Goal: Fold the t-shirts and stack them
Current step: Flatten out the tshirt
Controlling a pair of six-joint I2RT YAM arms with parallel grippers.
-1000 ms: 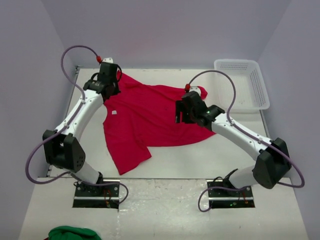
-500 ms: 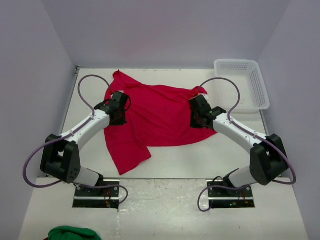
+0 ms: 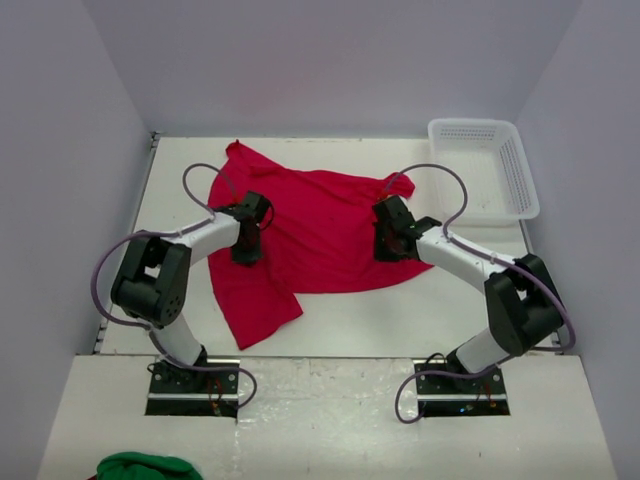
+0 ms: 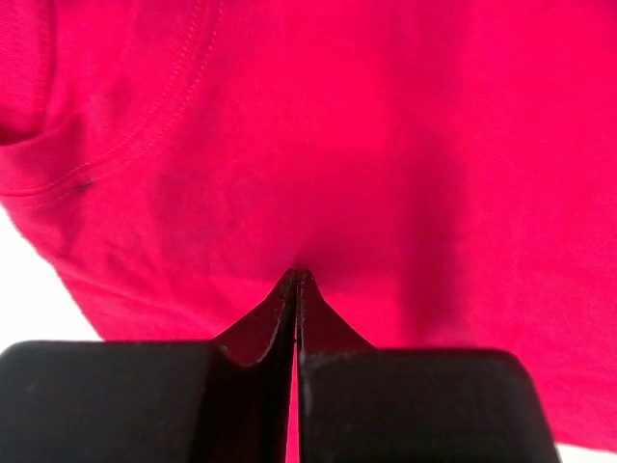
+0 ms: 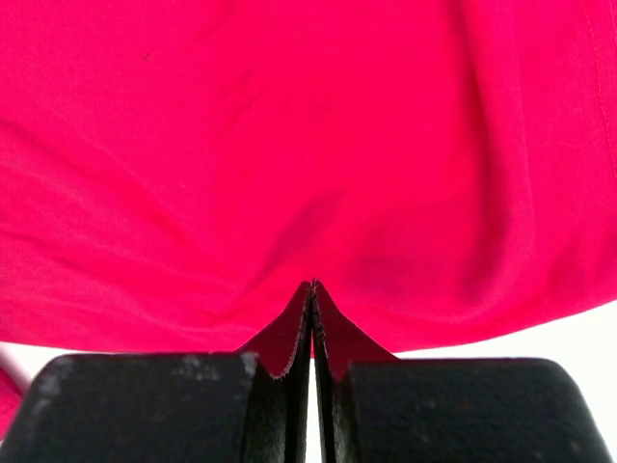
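Both arms are over the red t-shirt, which is lying spread on the table.
The left gripper and right gripper are shut and empty just above its rumpled cloth, one at each side.

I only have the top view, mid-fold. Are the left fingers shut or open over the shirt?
Observer: Left gripper is shut, tips together just over the shirt.
Operator: What part of the cloth is there?
Observer: A curved stitched seam runs left of the tips.
Operator: And the right one?
Observer: Right gripper is shut as well, tips meeting.
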